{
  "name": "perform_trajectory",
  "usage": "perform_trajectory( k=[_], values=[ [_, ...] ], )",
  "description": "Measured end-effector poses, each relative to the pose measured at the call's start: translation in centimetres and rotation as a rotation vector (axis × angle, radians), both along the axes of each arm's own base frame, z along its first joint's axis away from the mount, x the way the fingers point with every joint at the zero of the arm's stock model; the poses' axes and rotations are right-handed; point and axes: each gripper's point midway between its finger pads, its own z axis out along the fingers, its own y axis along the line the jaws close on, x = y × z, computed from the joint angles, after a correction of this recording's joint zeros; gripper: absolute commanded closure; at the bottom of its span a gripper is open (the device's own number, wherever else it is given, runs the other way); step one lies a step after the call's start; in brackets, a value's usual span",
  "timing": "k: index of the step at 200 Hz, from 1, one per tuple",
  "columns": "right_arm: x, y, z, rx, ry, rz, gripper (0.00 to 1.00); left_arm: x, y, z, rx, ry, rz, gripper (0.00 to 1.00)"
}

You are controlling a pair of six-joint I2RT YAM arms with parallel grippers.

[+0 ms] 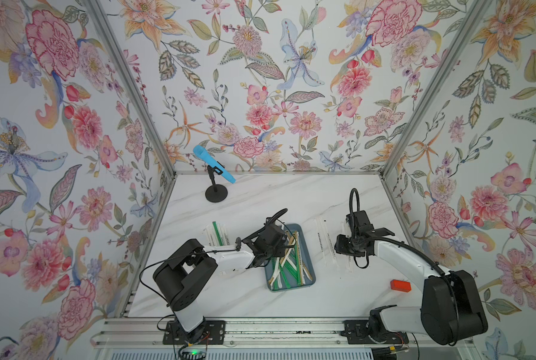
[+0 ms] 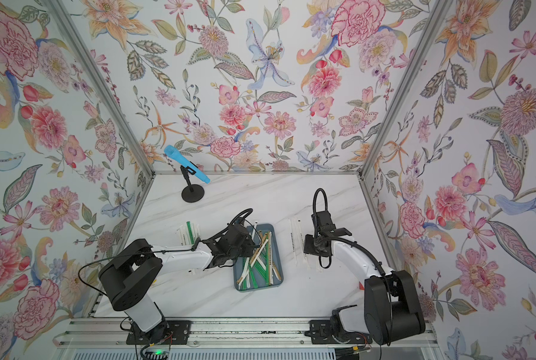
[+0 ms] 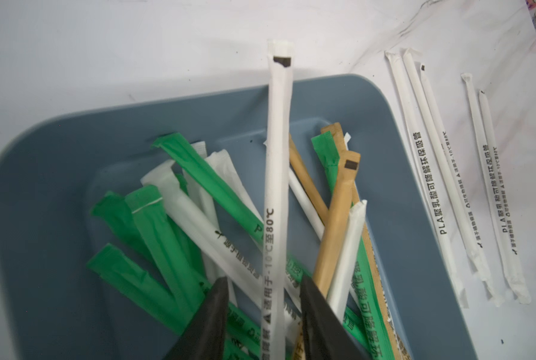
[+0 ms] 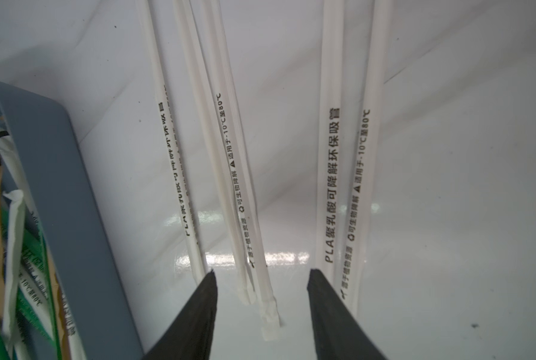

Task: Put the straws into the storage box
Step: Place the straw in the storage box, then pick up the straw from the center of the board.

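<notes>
Left end effector point(image 3: 263, 279) astride straw point(image 3: 278, 140), above storage box point(image 3: 58, 187)

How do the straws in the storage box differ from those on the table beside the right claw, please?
The box straws are green, white and tan; the table straws beside the right claw are white only. The box straws cross untidily inside the storage box; the table straws lie roughly parallel. All are paper-wrapped.

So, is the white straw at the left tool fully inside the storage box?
Partly out: the white straw overhangs the storage box rim in the left wrist view; the rest lies inside.
</notes>
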Motion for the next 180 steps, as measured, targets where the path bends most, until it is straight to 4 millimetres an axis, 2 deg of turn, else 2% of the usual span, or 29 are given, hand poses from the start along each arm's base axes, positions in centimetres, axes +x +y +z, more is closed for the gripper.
perform_trajectory(
  k=[15, 44, 87, 107, 146, 180],
  values=[
    [0.1, -0.2, -0.6, -0.016, 0.012, 0.002, 0.61, 0.0, 0.2, 1.1, -0.007, -0.017, 0.003, 0.49],
    [0.4, -0.2, -1.7, -0.03, 0.031, 0.007, 0.61, 0.3, 0.3, 3.3, -0.033, -0.061, 0.013, 0.47],
    [0.9, 1.0, -2.5, -0.041, 0.039, 0.049, 0.57, 0.2, 0.6, 5.8, -0.067, -0.098, 0.019, 0.45],
    [1.0, 1.0, -2.9, -0.054, 0.041, 0.05, 0.57, 0.3, 0.7, 6.6, -0.078, -0.116, 0.026, 0.45],
    [1.0, 0.4, -3.9, -0.086, 0.063, 0.051, 0.63, 0.2, 0.9, 5.6, -0.06, -0.102, 0.026, 0.45],
    [1.3, 0.5, -3.9, -0.085, 0.056, 0.056, 0.71, 0.0, 0.8, 2.4, -0.007, -0.045, 0.016, 0.46]
  ],
)
